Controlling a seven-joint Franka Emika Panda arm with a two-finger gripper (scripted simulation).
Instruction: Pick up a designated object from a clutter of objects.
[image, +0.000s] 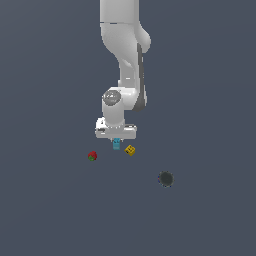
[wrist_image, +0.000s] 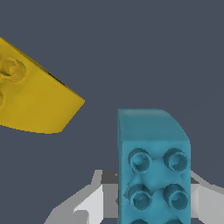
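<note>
The cyan-blue oblong brick (image: 116, 144) sits directly under the white hand of the arm in the exterior view. In the wrist view the brick (wrist_image: 153, 170) stands between my two white fingers (wrist_image: 89, 201), studs facing the camera. The dark pads meet its two sides. My gripper (wrist_image: 154, 186) is shut on the brick; in the exterior view the gripper (image: 116, 142) has its fingertips showing on either side of the brick. The brick looks slightly higher than the other clutter items.
The yellow dotted cube (image: 130, 150) lies just to the exterior view's right of the brick and is close in the wrist view (wrist_image: 30, 96). The red berry with a green bit (image: 92, 156) lies to the exterior view's left. A dark round object stands on the floor further right.
</note>
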